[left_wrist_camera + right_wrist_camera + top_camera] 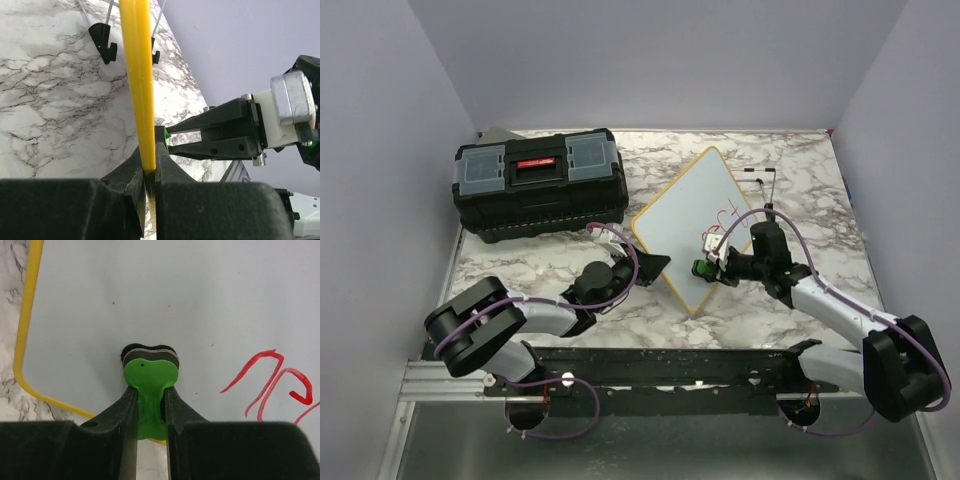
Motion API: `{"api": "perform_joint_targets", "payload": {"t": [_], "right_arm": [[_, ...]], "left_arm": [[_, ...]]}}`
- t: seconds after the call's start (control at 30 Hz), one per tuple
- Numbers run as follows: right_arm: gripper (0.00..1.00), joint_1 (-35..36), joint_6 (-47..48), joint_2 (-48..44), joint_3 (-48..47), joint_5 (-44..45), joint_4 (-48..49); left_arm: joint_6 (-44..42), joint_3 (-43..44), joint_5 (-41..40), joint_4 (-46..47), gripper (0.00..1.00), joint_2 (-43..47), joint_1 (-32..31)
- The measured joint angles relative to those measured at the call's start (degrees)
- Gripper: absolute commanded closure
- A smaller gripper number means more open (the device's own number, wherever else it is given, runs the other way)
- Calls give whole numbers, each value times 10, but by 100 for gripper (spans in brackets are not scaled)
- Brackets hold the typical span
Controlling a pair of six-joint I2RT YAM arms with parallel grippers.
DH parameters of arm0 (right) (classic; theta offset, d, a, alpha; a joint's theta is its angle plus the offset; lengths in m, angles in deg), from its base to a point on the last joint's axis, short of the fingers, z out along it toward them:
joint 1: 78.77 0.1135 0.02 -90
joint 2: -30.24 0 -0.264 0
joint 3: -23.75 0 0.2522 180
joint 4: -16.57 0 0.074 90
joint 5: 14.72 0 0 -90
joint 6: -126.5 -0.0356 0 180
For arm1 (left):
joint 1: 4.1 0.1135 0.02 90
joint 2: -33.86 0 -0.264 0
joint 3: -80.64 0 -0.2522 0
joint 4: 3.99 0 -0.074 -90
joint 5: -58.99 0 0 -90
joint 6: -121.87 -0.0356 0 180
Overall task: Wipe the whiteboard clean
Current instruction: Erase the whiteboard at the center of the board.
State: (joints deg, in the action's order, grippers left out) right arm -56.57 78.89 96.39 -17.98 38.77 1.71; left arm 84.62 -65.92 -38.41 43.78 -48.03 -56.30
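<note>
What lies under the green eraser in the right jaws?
The green eraser turns its black felt to the white face of the whiteboard. Red writing lies to one side; any ink directly beneath the felt is covered.

The whiteboard (690, 220) is smooth white with a glossy yellow frame (135, 75); the eraser (150, 375) is green plastic.
</note>
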Motion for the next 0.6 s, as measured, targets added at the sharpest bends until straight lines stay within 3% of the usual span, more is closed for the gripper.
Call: {"api": "perform_joint_targets", "payload": {"t": [0.3, 0.47, 0.6], "right_arm": [[99, 4, -123, 82, -91, 66, 57], [99, -29, -107, 98, -92, 87, 67], [99, -48, -37, 81, -50, 79, 47]], "left_arm": [[0, 0, -12, -2, 100, -3, 2], [0, 0, -14, -3, 100, -3, 2], [0, 0, -14, 1, 100, -5, 2]]}}
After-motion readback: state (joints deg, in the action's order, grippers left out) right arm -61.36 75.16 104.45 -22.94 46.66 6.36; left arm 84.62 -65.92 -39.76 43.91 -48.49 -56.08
